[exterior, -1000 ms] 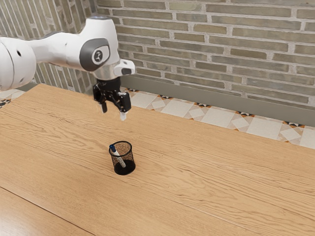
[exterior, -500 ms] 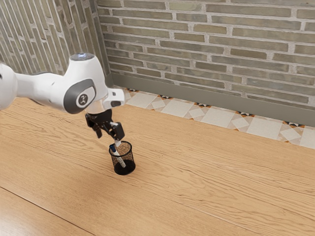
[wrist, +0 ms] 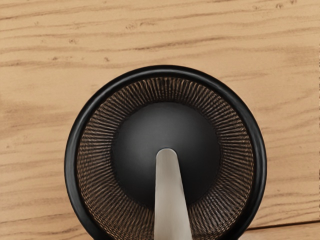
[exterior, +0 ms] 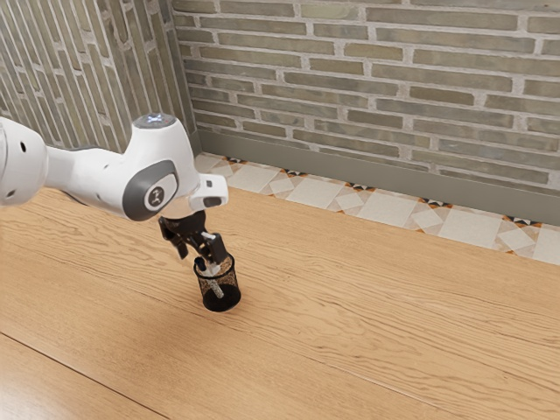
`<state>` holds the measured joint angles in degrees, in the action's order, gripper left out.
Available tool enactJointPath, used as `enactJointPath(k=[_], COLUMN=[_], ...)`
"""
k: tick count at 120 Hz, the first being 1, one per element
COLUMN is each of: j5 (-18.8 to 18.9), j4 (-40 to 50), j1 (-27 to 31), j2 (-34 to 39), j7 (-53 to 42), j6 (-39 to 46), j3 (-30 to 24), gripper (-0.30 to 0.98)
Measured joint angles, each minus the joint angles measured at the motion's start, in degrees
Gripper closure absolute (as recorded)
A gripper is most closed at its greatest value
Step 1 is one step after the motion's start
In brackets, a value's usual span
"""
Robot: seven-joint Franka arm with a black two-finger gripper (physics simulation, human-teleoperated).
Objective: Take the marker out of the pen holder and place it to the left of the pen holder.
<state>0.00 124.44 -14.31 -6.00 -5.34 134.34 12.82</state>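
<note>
My gripper [exterior: 199,260] is at the mouth of the black mesh pen holder [exterior: 221,300], one finger over the opening and the other outside the rim. Its fingers stand apart around the dark upper end of the marker, so it is open. The marker [exterior: 217,287] leans inside the holder, its pale lower part visible through the mesh. From above in the wrist view, the pen holder [wrist: 165,71] is a round black rim, and the pale marker [wrist: 171,200] slants from the holder's floor up toward my hand.
The holder stands upright on a wooden table [exterior: 376,315] with a seam running across it. A brick wall [exterior: 367,79] and a strip of patterned floor tiles [exterior: 316,193] lie beyond the table's far edge.
My hand has come down from above the table to the holder's mouth, and most recently sank slightly further around the marker's top. Holder and marker look unmoved.
</note>
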Motion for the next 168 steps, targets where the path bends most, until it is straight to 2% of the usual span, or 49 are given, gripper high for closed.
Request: enactJointPath(k=[14,45,62,100,136,154,168], j5=[-0.01,0.01,0.07,1.12,2.29,5.51,8.31], j4=[-0.05,-0.06,-0.06,-1.13,-1.27,-2.06,0.22], j1=[-0.15,-0.12,-0.13,-0.19,-0.30,0.36,0.54], j2=[-0.27,-0.13,0.01,1.63,12.80,17.32,14.04], j7=[-0.19,-0.54,-0.68,0.47,2.03,2.45,1.37], j6=[0.31,0.66,0.97,1.45,-4.08,-6.50,0.36], j3=[-0.04,0.00,-0.01,0.02,-0.34,1.52,5.05], gripper=[0.09,0.54,0.67,0.76,0.78,0.78,0.78])
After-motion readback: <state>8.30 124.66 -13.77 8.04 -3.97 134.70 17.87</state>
